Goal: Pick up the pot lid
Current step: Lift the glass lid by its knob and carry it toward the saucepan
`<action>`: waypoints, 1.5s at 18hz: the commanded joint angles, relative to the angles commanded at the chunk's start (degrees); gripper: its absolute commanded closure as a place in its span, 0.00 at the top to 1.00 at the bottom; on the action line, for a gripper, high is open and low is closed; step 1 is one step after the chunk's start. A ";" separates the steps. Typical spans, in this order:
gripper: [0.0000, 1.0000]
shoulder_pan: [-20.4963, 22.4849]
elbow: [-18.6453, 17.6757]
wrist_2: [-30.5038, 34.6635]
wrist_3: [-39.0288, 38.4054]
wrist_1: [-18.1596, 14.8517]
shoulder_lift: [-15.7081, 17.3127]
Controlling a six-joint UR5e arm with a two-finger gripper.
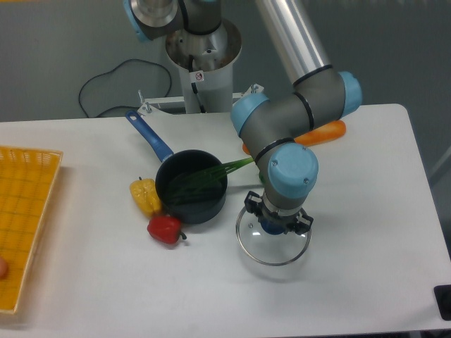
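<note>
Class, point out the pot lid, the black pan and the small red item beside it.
Pot lid (272, 248): camera view, clear glass.
Black pan (192, 213): camera view, outer wall.
Red item (163, 229): camera view, its middle.
</note>
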 joint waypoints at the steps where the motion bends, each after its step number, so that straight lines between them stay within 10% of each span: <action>1: 0.48 -0.26 0.26 -0.17 0.09 -0.09 0.44; 27: 0.46 -4.57 0.97 -0.18 4.75 -2.20 2.02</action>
